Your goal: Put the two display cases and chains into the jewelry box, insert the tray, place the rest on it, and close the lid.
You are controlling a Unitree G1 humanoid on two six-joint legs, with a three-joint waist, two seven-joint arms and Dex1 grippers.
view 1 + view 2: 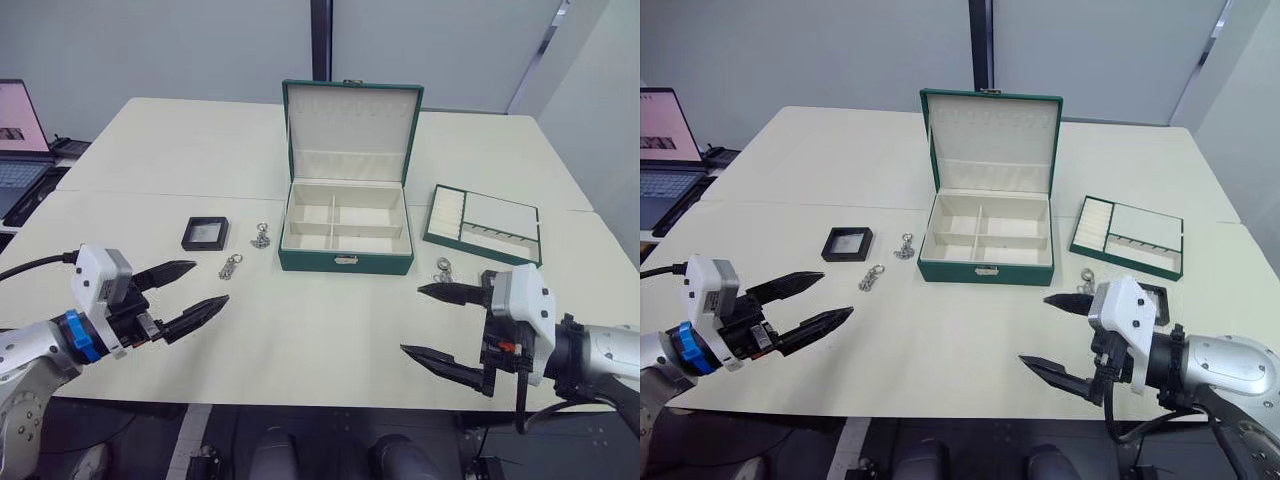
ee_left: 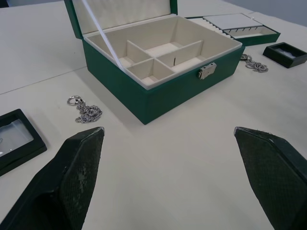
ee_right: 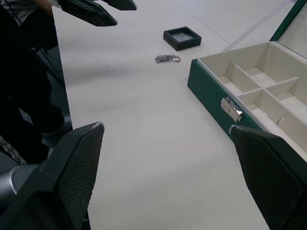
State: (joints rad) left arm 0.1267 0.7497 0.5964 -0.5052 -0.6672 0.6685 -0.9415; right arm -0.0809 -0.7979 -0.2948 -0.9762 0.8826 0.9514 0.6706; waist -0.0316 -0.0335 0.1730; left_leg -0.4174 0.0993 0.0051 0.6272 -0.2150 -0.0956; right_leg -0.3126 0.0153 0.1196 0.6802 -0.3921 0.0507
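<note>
Jewelry box mid-table; tray right; display case left.

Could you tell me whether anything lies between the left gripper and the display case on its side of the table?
Nothing visible does. The left gripper hovers open over bare table, and the display case sits beyond it with only tabletop between. A chain lies just to the side of that path, nearer the jewelry box.
</note>
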